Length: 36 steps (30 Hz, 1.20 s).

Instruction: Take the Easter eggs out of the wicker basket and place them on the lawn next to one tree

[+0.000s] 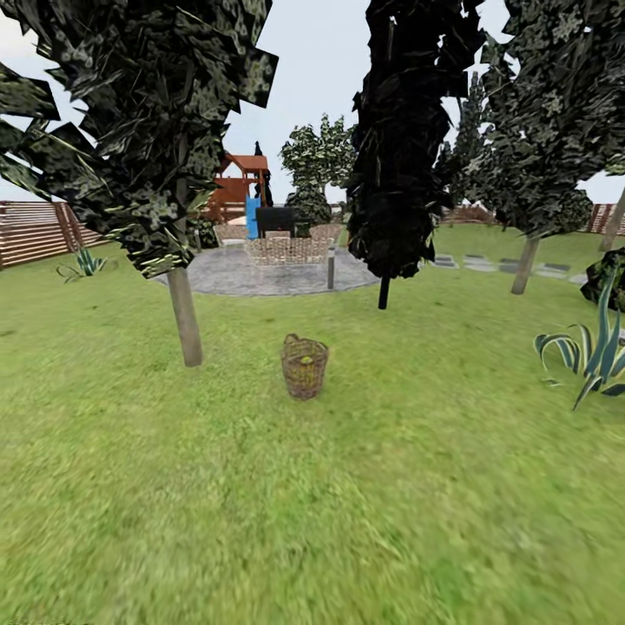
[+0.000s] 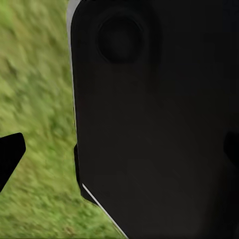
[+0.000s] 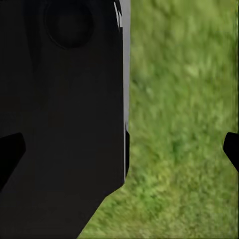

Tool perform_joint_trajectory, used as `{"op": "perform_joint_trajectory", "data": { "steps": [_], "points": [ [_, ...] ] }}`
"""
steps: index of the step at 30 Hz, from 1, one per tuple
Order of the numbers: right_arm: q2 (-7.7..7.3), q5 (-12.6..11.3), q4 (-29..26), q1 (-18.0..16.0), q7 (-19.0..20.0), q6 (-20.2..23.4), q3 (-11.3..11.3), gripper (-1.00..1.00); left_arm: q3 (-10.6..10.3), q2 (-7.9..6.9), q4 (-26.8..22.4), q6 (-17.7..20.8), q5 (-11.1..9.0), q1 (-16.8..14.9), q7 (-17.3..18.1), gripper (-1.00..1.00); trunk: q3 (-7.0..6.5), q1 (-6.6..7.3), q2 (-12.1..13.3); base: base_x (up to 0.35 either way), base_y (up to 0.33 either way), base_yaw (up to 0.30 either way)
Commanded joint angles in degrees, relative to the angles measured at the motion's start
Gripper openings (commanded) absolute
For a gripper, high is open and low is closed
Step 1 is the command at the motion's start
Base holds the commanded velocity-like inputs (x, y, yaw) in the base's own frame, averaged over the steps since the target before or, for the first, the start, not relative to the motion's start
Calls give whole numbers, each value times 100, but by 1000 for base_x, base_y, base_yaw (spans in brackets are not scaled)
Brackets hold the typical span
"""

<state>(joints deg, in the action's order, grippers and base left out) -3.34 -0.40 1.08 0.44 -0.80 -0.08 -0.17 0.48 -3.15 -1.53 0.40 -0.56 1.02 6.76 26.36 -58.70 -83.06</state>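
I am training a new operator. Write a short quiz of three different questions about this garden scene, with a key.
1. True or false: the wicker basket stands on the paved patio.
2. Which tree is nearest to the basket in the head view?
A. the pale-trunked tree
B. the near-black tree
C. the tree beside the stepping stones
3. Fill in: something ____ in colour shows inside the basket.

Key:
1. False; it stands on the lawn.
2. A
3. yellow
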Motion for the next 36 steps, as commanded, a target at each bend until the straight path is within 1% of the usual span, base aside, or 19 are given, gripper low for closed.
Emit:
{"op": "perform_joint_trajectory", "data": {
  "steps": [1, 18, 24, 26, 29, 33, 36],
  "points": [
    [0, -4, -2, 0, -8, -1, -1, 100, 5, -2, -10, 4, -6, 3, 18, 100, 3, -3, -2, 236, -217, 260],
    [-1, 5, -1, 0, -8, -1, 30, 100, 5, -2, -10, 4, -6, 3, 18, 100, 3, -3, -2, 236, -217, 239],
    [-2, 9, 5, 0, -8, 6, 9, 100, -10, 3, 1, -4, 20, 3, 40, 100, 3, -3, -2, 139, -135, 46],
    [-35, 13, -21, 0, -8, -5, -1, 100, -19, -16, 3, -4, 22, 3, 37, 100, 3, -3, -2, 17, -18, 4],
    [-44, 14, -36, 0, -8, -8, 2, 100, -17, -54, -2, -4, 33, 3, 32, 100, 3, -3, -2, 5, -5, 1],
    [-32, 14, -30, 0, -8, -6, 8, 100, -20, -16, 8, -5, 29, 3, 28, 100, 3, -3, -2, 1, -1, 0],
    [-31, 1, -32, 0, -8, -9, 0, 100, -18, -16, 6, -5, 28, 3, 27, 100, 3, -3, -2, 0, 0, 0]
  ]
}}
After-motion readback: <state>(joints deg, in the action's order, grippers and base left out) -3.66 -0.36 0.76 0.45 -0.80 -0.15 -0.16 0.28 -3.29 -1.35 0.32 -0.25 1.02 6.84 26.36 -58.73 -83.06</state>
